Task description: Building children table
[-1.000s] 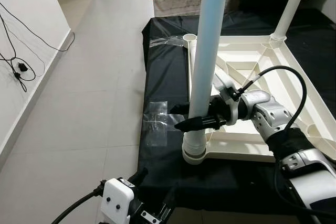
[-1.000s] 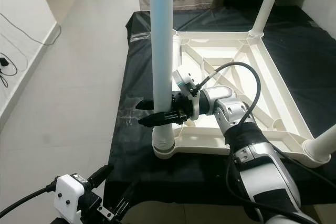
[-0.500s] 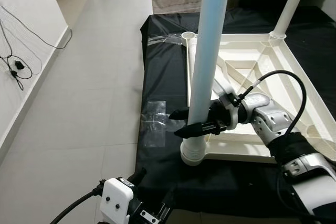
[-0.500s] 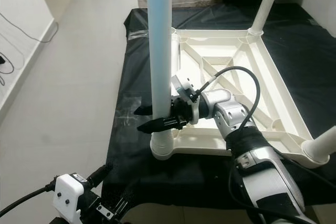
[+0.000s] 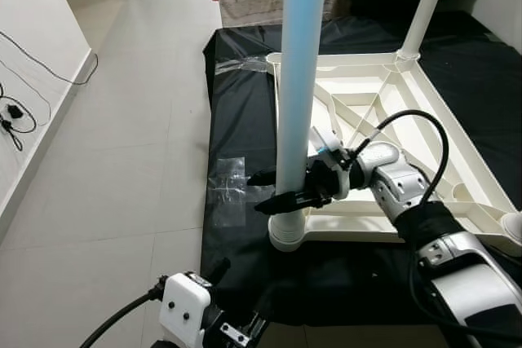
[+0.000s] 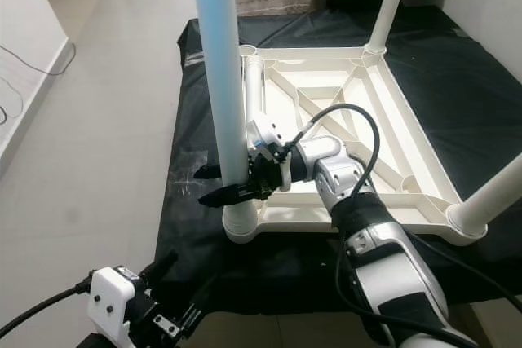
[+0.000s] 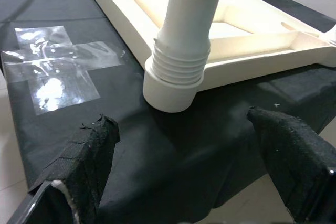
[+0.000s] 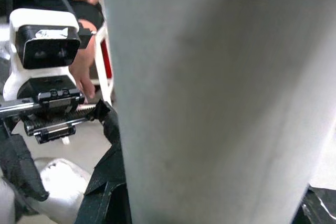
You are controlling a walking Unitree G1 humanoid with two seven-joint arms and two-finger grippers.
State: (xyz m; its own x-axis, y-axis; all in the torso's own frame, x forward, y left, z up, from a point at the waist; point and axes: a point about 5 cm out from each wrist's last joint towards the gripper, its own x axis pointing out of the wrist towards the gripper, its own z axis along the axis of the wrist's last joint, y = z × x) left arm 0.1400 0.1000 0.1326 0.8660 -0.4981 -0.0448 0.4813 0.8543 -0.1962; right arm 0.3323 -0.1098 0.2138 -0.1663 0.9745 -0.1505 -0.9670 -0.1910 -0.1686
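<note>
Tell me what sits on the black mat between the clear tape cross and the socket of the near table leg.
Nothing: in the left wrist view, only bare black mat separates the tape cross from the leg socket.

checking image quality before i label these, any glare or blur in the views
Left wrist view: glare on the clear tape. Right wrist view: the table leg is so near it is soft and featureless. Eye views: sharp, evenly lit.

My right arm (image 5: 408, 201) is silver with a black band — a black cable (image 5: 412, 124) loops behind my tapered black fingers (image 5: 265, 177).
</note>
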